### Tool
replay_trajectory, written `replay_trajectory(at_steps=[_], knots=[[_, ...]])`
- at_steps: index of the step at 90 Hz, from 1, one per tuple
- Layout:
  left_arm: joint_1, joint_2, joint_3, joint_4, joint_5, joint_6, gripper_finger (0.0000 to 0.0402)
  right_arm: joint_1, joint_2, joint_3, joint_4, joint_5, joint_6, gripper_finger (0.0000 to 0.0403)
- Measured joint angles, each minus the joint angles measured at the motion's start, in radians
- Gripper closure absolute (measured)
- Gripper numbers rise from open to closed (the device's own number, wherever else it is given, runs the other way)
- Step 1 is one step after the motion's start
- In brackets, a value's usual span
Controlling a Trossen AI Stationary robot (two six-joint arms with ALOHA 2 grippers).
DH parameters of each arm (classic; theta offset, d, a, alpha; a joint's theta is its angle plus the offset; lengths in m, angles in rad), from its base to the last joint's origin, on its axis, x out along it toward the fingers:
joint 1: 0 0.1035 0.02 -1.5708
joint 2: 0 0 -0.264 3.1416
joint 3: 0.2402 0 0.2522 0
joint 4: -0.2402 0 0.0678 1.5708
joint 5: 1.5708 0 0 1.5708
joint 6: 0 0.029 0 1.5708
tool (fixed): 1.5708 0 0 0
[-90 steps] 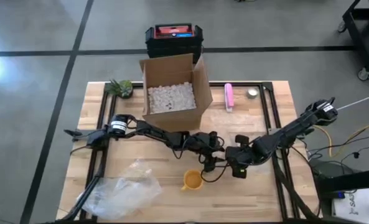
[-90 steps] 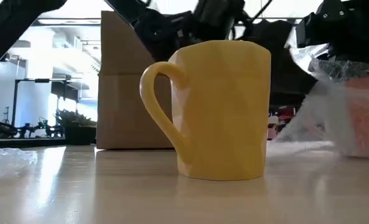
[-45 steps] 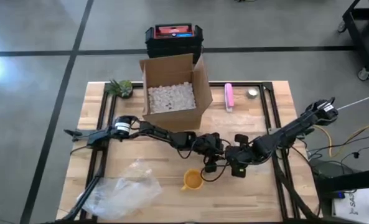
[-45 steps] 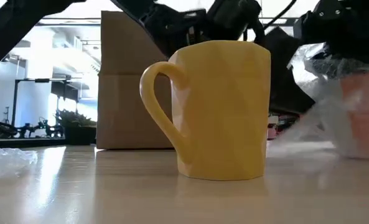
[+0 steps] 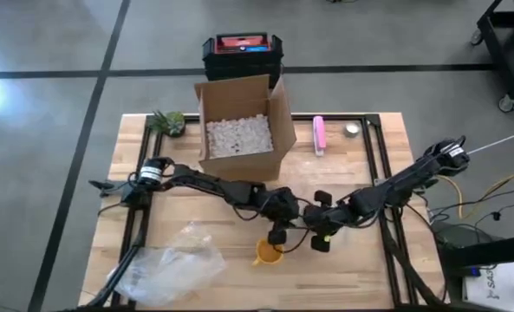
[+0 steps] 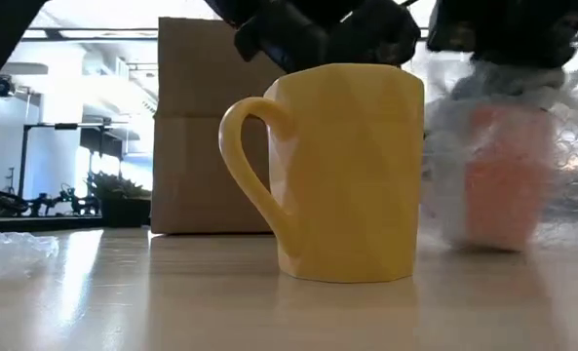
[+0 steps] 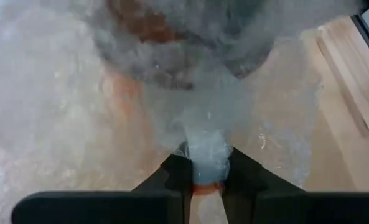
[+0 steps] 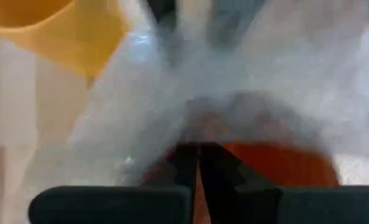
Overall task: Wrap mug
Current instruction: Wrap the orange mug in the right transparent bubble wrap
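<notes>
A yellow mug [image 6: 342,171] is parked upright on the wooden table [image 5: 387,147], in front of the open cardboard box [image 5: 239,130] when seen from above, handle out to one side in the low view. Just beside it, on the side away from the handle, an orange-ish mug bundled in bubble wrap [image 6: 498,166] is being held down near the tabletop, so that's where the actual wrapping is seen. The left gripper [image 7: 204,177] is clamped onto a bunched fold of that wrap, the plastic pinched tight between its two dark fingers, with the orange of the mug showing through the wrap just past them. The right gripper [image 8: 198,165] is closed as well, fingers pressed together on the wrap at the other side of the bundle, and the yellow mug is caught at the edge of its camera. From above, both arms are seen meeting just beside the yellow mug, on the box side of it. A loose sheet of bubble wrap [image 5: 165,264] is left lying well apart from the yellow mug, toward the left arm's side. A small potted plant [image 5: 168,122] is tucked just beside the box.
</notes>
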Motion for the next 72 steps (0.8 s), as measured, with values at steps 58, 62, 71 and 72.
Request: replay_trajectory(at_steps=[58,62,71,72], knots=[[-0.009,-0.21,-0.12,0.126,-0.126,0.027,0.0233,-0.019,0.001,0.003,0.005,-0.046,-0.083,0.0403],[-0.006,-0.196,-0.15,0.21,-0.124,0.018,0.0238,-0.02,0.001,0.003,0.006,-0.042,-0.09,0.0403],[-0.004,-0.151,-0.212,0.38,-0.124,0.013,0.0256,-0.024,0.001,0.003,0.005,-0.029,-0.103,0.0403],[-0.004,-0.143,-0.216,0.399,-0.124,0.013,0.0259,-0.025,0.001,0.003,0.004,-0.027,-0.103,0.0403]])
